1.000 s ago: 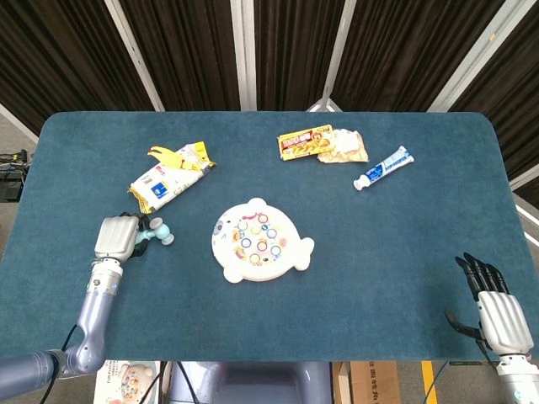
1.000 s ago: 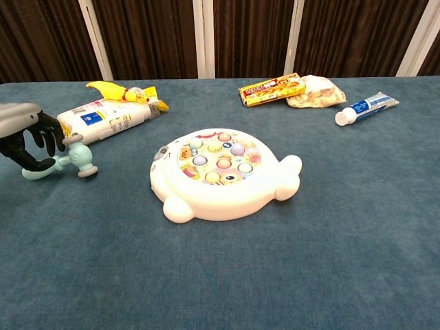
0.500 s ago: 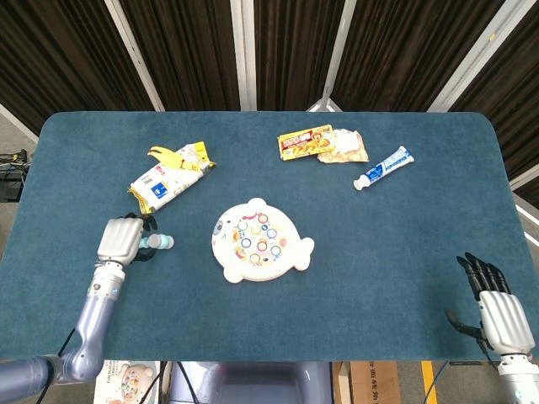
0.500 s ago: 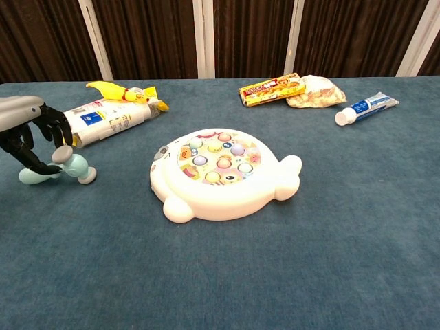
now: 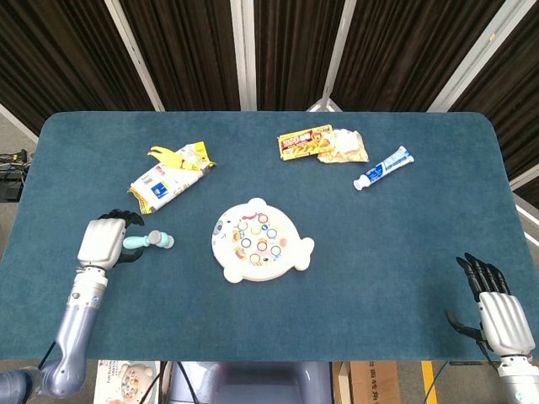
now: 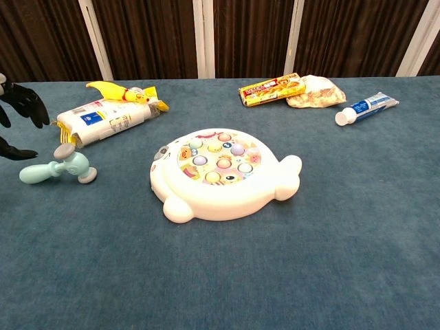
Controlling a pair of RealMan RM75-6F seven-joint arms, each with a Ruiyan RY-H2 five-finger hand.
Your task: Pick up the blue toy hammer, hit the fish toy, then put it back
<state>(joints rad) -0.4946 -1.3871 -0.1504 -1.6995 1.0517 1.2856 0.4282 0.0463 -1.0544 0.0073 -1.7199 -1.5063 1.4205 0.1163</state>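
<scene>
Beside its handle end, the left hand [image 5: 101,242] hovers with fingers spread and empty, so the blue toy hammer [image 5: 149,243] lies free on the table [image 5: 404,252], near the fish toy [image 5: 259,240]. Far off, the right hand [image 5: 498,311] rests idle, fingers apart.

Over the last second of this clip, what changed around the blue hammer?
The left hand let go of the blue toy hammer and rose, fingers now spread apart. The hammer lies free on the cloth beside the fish toy. The fish toy, the packets, the toothpaste and the right hand stayed put.
</scene>
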